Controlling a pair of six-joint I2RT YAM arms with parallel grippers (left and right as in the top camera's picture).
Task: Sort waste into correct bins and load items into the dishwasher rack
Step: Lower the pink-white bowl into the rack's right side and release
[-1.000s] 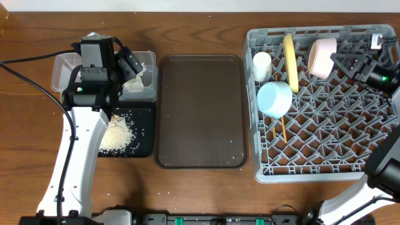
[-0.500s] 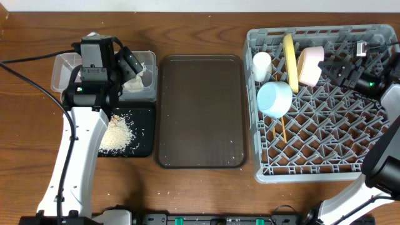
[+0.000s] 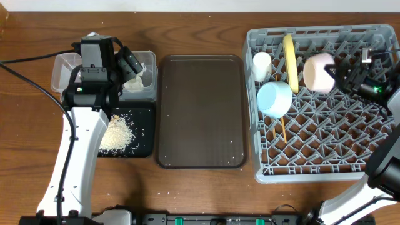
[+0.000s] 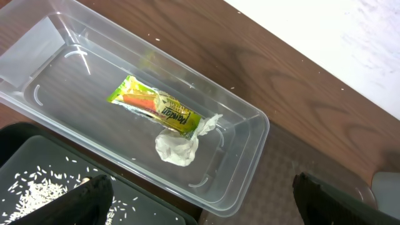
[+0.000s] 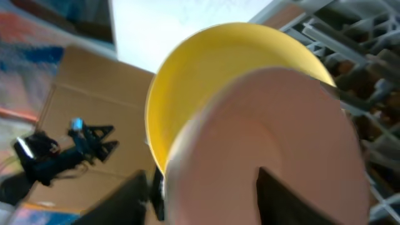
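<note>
The pinkish bowl (image 3: 319, 71) stands on edge in the dishwasher rack (image 3: 325, 170), just right of the upright yellow plate (image 3: 290, 57). My right gripper (image 3: 342, 76) is open, fingers spread either side of the bowl's rim (image 5: 275, 125), with the plate (image 5: 206, 62) behind. A white cup (image 3: 262, 64), light blue bowl (image 3: 275, 99) and chopsticks (image 3: 282, 129) also sit in the rack. My left gripper (image 4: 209, 203) hangs open above the clear tub (image 4: 253, 134), which holds the snack wrapper (image 4: 156, 107) and tissue (image 4: 178, 147). Rice crumbs (image 3: 117, 132) lie in the black tray (image 3: 142, 145).
A large flat brown serving tray (image 3: 201, 111) lies between the bins and the rack. A black cable (image 3: 31, 81) runs across the table at the left. The right half of the rack shows bare pegs.
The right gripper carried the pinkish bowl down and left beside the yellow plate, then its jaws opened off the rim. The left arm has not moved.
</note>
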